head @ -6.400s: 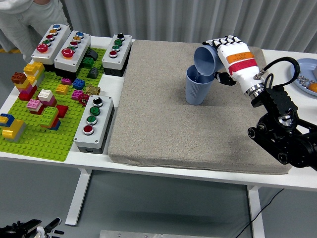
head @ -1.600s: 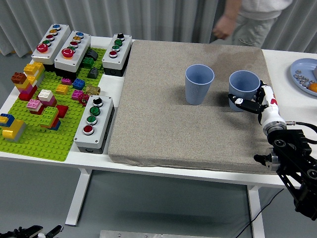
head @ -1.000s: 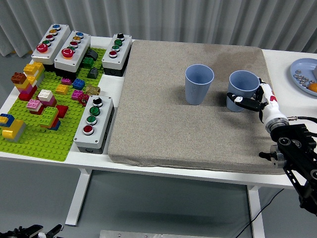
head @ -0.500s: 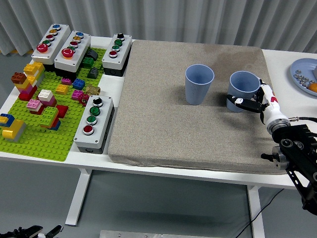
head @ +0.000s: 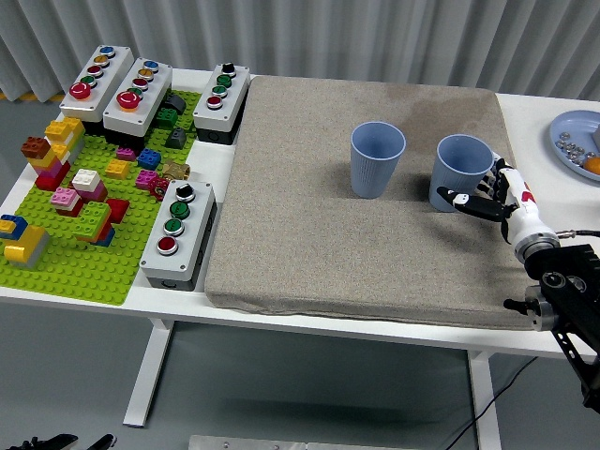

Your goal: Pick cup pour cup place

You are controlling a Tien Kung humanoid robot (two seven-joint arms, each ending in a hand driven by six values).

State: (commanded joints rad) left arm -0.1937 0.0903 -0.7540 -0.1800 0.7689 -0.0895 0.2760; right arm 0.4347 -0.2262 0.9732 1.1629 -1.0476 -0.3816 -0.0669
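Two blue cups stand upright on the grey mat. One cup is near the mat's middle, the other cup to its right. My right hand sits just right of and below the right cup, fingers spread and off the cup, holding nothing. Its black arm comes in from the lower right corner. What the cups hold cannot be seen from here. Only the fingertips of the left hand show, at the bottom left corner.
A green baseplate with several coloured bricks fills the left side. Grey button boxes stand beside and behind it. A blue plate with small items lies at the right edge.
The hand set the poured cup upright to the right of the other, let go of it and is only starting to draw back toward the lower right. The person at the far side has left.
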